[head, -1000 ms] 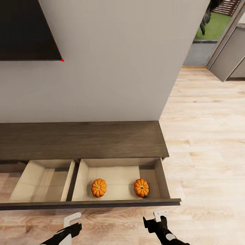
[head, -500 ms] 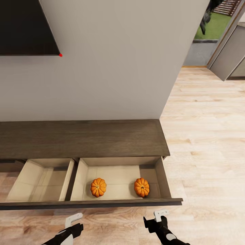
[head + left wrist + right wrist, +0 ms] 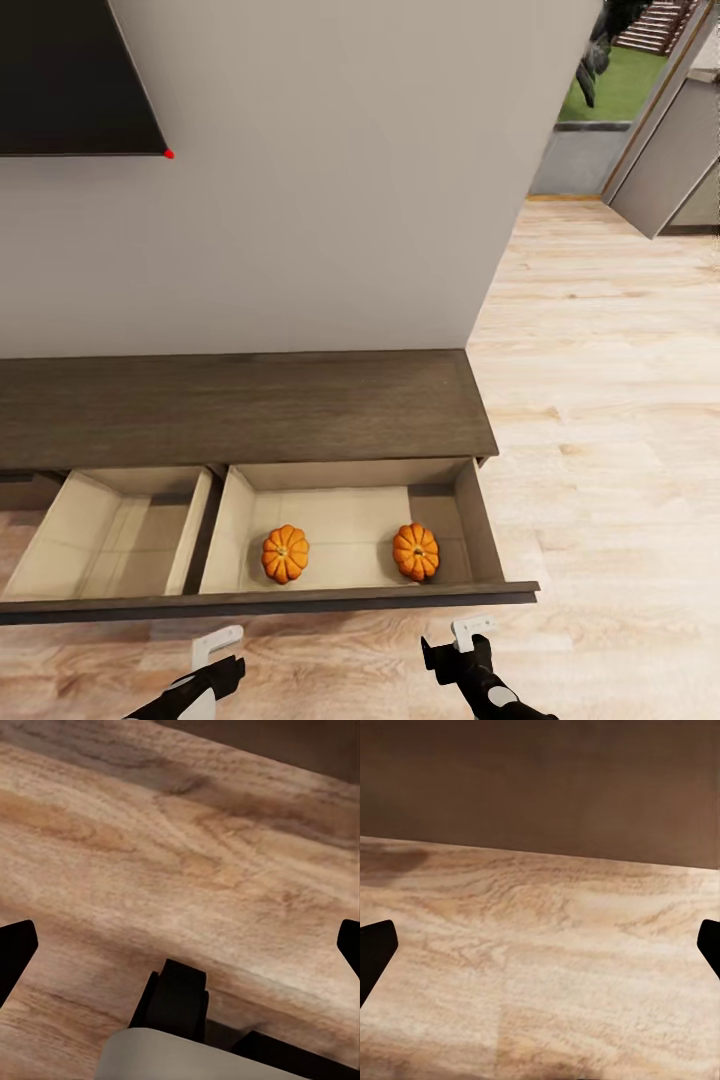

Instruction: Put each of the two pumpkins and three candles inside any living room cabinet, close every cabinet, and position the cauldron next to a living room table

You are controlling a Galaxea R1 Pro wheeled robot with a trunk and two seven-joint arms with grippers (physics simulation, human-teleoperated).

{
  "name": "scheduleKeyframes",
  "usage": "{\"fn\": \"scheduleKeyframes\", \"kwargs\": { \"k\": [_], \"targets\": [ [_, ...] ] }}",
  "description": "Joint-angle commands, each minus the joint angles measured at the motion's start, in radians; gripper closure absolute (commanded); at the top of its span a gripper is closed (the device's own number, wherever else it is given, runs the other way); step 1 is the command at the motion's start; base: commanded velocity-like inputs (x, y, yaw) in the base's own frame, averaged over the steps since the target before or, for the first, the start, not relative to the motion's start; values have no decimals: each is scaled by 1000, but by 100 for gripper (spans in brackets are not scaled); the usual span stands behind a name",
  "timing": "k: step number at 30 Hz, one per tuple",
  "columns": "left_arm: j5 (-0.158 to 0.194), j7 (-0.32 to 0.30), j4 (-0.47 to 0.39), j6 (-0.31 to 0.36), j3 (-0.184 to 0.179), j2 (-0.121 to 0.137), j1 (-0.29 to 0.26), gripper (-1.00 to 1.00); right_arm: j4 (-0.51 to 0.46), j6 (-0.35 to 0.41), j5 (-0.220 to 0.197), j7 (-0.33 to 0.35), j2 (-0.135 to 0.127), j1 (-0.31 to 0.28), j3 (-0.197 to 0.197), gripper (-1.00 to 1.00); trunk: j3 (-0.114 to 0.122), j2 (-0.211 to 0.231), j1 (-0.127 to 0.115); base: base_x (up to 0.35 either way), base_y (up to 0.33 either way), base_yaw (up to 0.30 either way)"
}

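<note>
Both pumpkins, one left and one right, sit well apart in the cabinet drawer, which stands pulled out. The left gripper and right gripper (arms cut off at the frame edge) hang empty with fingers spread over the wood floor.

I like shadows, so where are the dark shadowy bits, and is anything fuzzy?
Head view: sharp, evenly lit, soft shade under the open drawer front. Left wrist view: the floor grain looks blurry. Right wrist view: a dim brown band above the floor.
</note>
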Motion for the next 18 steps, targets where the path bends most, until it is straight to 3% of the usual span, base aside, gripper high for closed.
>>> {"fn": "scheduleKeyframes", "kwargs": {
  "k": [1,5,14,18],
  "targets": [
    [0,0,0,0,0,0,0,-100,0,0,0,0,0,0,0,-100,-2,-7,4,0,0,-73],
    [0,0,0,0,0,0,0,-100,0,0,0,0,0,0,0,-100,-9,-35,19,0,0,-69],
    [1,-4,0,0,0,0,0,-100,0,0,-2,0,0,0,0,-100,-7,-35,19,-7,0,-12],
    [1,-4,0,0,0,1,0,-100,0,0,-3,0,-1,0,0,-100,-7,-35,19,-239,0,-1]
  ]
}}
